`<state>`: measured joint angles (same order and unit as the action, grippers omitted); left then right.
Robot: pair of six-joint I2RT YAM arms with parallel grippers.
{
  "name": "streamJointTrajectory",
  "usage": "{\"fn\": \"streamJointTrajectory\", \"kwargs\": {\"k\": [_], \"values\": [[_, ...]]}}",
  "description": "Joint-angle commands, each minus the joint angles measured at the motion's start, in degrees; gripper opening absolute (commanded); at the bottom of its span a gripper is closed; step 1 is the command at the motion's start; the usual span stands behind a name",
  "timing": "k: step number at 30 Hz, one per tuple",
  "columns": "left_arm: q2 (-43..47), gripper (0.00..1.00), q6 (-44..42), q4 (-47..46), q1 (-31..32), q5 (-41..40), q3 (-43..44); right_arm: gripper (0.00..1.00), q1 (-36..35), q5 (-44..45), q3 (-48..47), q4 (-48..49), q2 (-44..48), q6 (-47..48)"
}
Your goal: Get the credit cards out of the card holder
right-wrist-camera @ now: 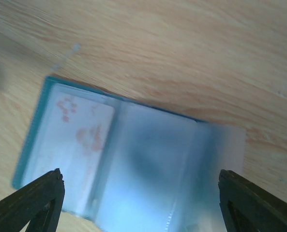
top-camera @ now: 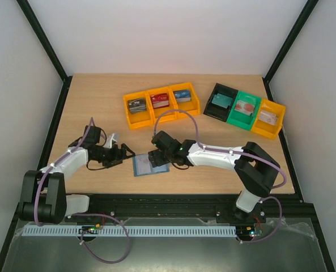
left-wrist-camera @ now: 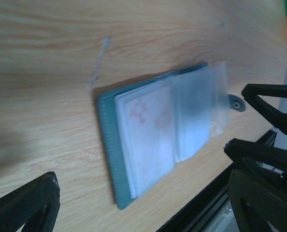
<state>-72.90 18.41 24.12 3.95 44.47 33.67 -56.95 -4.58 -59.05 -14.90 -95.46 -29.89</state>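
You have a pale wooden desk [top-camera: 100, 113] boxed in by plain white walls [top-camera: 156, 34] and a black frame. Toward its far edge, near the middle, a row of three joined yellow bins [top-camera: 163, 115] sits at a slight angle. Near the far right corner, three more bins stand touching side by side in a line that slants toward the right edge: a black bin [top-camera: 215, 114], then a green bin [top-camera: 238, 120], then a single yellow bin [top-camera: 265, 133]. The wrist views show a small pale scuff [left-wrist-camera: 97, 65] on the wood. Along the near edge runs a black rail [top-camera: 173, 199], and below it lies a white ribbed strip [top-camera: 156, 231].
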Motion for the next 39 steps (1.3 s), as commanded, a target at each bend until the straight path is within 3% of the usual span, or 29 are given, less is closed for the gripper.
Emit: {"fn": "streamJointTrajectory", "kwargs": {"k": [1, 10, 13, 18, 24, 32, 39], "values": [[0.34, 0.96, 6.54, -6.75, 0.23, -1.67, -3.65, 0.84, -0.48, 3.4, 1.38, -3.23, -2.81, -3.96], [-6.56, 0.94, 9.09, -16.74, 6.83, 0.08, -5.26, 0.82, -0.53, 5.11, 2.6, 0.5, -8.97, -6.23], [-7.66, 0.93, 10.74, -19.32, 7.68, 0.09, -5.03, 0.8, -0.53, -0.89, 2.54, 3.47, -9.74, -6.02], [-9.93, 0.82, 13.51, -22.44, 8.05, 2.71, -3.61, 0.76, 0.18, -9.19, 0.37, 7.84, -10.18, -4.88], [-10.21, 0.55, 14.51, -24.28, 8.25, 4.27, -3.77, 0.66, 6.45, -15.74, 4.1, 15.13, -9.28, -10.21], [-12.05, 0.4, 15.65, -27.78, 10.92, 4.96, -3.39, 0.63, 7.4, -20.55, 4.54, 18.36, -10.88, -10.07], [-10.32, 0.03, 13.09, -28.82, 11.27, 5.01, -3.54, 0.63, 7.51, -20.35, 6.86, 19.63, -7.93, -10.11]]}}
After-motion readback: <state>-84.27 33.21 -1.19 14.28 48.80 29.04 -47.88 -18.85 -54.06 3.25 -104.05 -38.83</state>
